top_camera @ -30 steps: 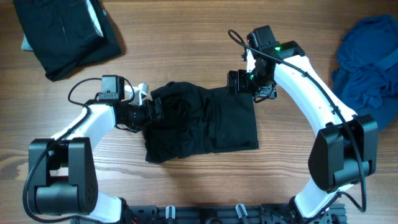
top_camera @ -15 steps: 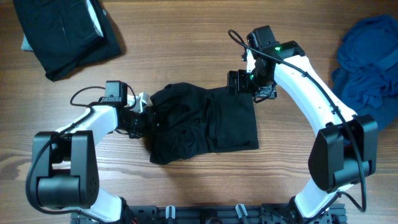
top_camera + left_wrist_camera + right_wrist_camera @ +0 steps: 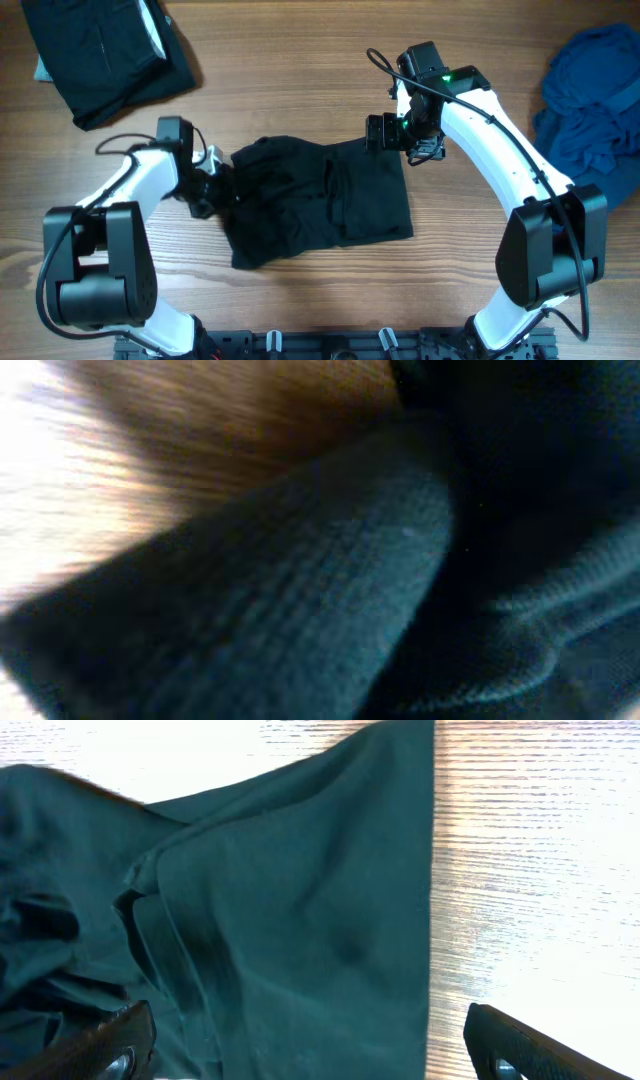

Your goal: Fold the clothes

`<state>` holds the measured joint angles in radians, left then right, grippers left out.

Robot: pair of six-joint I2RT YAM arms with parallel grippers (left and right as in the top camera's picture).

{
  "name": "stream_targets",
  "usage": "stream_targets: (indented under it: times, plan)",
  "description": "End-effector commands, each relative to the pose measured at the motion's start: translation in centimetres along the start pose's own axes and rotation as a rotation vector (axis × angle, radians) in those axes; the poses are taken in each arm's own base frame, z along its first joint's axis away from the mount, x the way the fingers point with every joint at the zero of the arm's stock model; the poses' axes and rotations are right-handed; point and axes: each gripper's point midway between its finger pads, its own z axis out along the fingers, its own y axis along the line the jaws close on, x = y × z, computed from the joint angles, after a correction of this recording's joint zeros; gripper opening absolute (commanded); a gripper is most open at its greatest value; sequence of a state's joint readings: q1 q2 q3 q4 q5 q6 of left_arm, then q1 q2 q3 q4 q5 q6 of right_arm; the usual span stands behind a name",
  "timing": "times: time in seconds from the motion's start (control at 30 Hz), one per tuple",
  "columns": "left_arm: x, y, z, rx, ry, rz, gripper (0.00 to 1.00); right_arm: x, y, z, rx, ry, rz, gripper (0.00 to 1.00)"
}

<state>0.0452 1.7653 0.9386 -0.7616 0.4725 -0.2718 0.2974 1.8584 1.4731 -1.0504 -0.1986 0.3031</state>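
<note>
Wood-grain table (image 3: 300, 60) fills the overhead view, and the black shirt (image 3: 330, 200) lies rumpled right in the middle of it, its right half flatter than its bunched left half. Far up and to the left of the shirt, well apart from it, sits a folded black garment (image 3: 100, 60) at the table's corner. Now to the shirt's left edge: the left gripper (image 3: 218, 188) is down on it, jaws together and clamped on the cloth, and the left wrist camera is so close that a thick ribbed fold of dark fabric fills its frame, with only a blur of wood behind. Across the shirt to its upper right corner, the right gripper (image 3: 382, 134) hangs just over that corner with its jaws wide apart; from the right wrist the fingers (image 3: 110, 1050) show at the bottom corners of the frame, with the shirt's straight right edge running between them and nothing held. Far to the right of the shirt, at the table's edge, a dark blue garment (image 3: 590, 90) lies in a loose heap.
</note>
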Motion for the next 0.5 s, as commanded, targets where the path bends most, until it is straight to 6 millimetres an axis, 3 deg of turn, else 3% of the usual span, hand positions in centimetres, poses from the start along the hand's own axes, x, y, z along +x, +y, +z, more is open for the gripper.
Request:
stream_targets:
  times: [0.0, 0.27, 0.47]
  plan:
    - [-2.9, 0.0, -2.6, -0.105, -0.080, 0.009, 0.04, -0.1, 0.6, -0.9, -0.020, -0.021, -0.027, 1.00]
    - [-3.7, -2.6, -5.7, -0.103, -0.086, 0.029, 0.04, 0.0, 0.0, -0.9, 0.012, -0.015, -0.017, 1.00]
    - [-3.0, -5.4, -6.7, -0.142, -0.083, 0.048, 0.04, 0.2, -2.3, -1.1, 0.138, -0.024, 0.041, 1.00]
